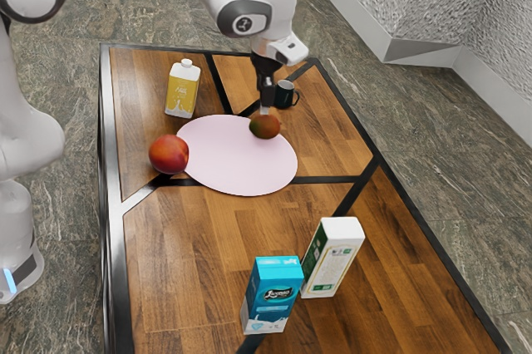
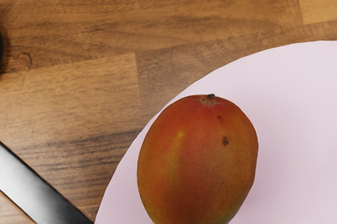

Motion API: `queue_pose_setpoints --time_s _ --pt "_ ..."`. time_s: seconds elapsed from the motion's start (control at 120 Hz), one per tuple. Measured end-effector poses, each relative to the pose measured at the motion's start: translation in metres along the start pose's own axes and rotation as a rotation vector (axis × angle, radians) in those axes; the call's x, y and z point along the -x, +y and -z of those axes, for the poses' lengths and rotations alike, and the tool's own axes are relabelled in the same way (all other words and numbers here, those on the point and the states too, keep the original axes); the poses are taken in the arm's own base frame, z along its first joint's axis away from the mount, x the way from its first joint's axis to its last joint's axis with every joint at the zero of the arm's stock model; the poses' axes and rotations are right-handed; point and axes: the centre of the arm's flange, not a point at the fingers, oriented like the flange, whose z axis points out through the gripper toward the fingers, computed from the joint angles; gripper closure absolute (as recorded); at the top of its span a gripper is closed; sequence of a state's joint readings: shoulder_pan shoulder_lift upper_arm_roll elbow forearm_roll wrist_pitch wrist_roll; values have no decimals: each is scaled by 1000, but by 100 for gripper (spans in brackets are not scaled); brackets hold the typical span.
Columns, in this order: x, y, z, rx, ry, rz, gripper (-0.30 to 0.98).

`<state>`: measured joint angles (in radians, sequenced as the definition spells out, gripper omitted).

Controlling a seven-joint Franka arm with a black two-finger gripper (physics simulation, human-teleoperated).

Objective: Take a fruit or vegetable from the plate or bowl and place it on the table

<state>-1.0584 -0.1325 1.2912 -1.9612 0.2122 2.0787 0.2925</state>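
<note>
In the exterior view my gripper [image 1: 265,110] points down directly over the red-green mango [image 1: 265,127], its lower end at or just above the fruit's top; whether they touch is unclear. The mango lies near the edge of the flat pink plate [image 1: 237,159]. Seen from my hand, the mango [image 2: 198,161] is large and close, stem end showing, with the pink plate [image 2: 295,129] under it. A red round fruit [image 1: 169,154] rests at the plate's edge toward the exterior view's left.
Around the plate on the wooden table [image 1: 191,238] stand a yellow-and-white carton [image 1: 182,90], a dark mug [image 1: 284,94], a blue carton [image 1: 273,296] and a white-and-green carton [image 1: 332,258]. The mug is close behind the gripper.
</note>
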Motion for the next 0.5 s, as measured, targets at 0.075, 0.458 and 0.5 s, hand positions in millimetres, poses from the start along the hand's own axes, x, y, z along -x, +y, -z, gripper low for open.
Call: queue_pose_setpoints --time_s 0.075,0.458,0.5 --pt "1 11 -11 37 6 -34 0" --pt "12 1 -28 65 25 -112 0" --pt "13 0 -29 62 26 -119 0"
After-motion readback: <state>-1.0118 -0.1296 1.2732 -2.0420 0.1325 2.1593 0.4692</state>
